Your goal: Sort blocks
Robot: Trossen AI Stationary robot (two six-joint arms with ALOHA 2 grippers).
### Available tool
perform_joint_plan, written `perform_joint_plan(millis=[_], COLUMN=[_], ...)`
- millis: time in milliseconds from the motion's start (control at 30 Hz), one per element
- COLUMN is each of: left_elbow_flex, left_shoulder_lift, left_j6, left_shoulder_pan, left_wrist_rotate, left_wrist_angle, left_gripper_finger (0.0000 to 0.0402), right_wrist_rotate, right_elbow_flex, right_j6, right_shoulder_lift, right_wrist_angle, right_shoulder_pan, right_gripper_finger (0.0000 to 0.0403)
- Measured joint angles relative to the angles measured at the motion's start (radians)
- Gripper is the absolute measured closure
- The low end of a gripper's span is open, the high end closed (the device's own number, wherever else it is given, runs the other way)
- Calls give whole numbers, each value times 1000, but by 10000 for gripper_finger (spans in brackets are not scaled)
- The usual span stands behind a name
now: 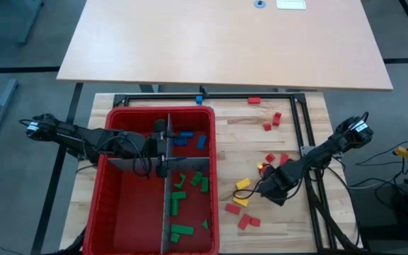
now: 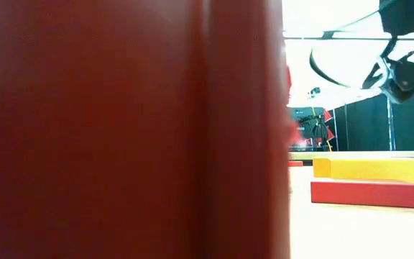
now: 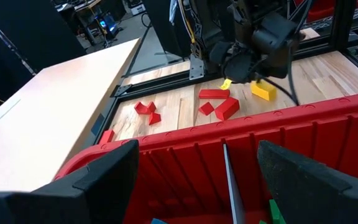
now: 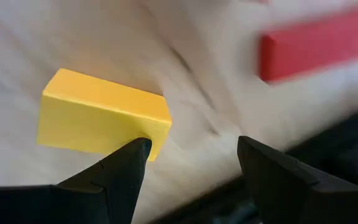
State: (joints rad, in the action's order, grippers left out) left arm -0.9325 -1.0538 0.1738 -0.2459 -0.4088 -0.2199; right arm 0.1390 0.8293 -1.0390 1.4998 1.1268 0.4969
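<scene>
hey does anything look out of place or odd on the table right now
Mostly no. One blue block lies alone on the table's far edge, outside the red bin, while other blue blocks sit inside. Red blocks and yellow blocks remain scattered, unsorted.

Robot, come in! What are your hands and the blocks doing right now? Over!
Right end effector open, low beside a yellow block on the table. Left end effector open over the red bin, empty. Nothing blocking.
</scene>
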Motion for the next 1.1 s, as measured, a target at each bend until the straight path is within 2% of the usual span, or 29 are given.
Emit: perform_joint_plan(millis=[133,300,500,767,1100], left_elbow_flex=[0,0,0,0,0], left_shoulder_lift=[0,0,0,0,0], left_j6=[0,0,0,1,1], left_shoulder_pan=[0,0,0,0,0], left_wrist_rotate=[0,0,0,0,0], left_wrist_angle=[0,0,0,-7,-28], left_gripper_finger=[89,89,89,89,89], right_wrist_rotate=[-27,-113,-117,-34,-8], right_elbow_flex=[20,50,94,144,144], right_j6=[24,44,39,-142,-361], right_shoulder_lift=[0,0,-6,-8,-9], right_wrist_angle=[-78,-69,-66,-68,-98], right_shoulder_pan=[0,0,0,0,-16], right_gripper_finger=[161,148,132,125,157])
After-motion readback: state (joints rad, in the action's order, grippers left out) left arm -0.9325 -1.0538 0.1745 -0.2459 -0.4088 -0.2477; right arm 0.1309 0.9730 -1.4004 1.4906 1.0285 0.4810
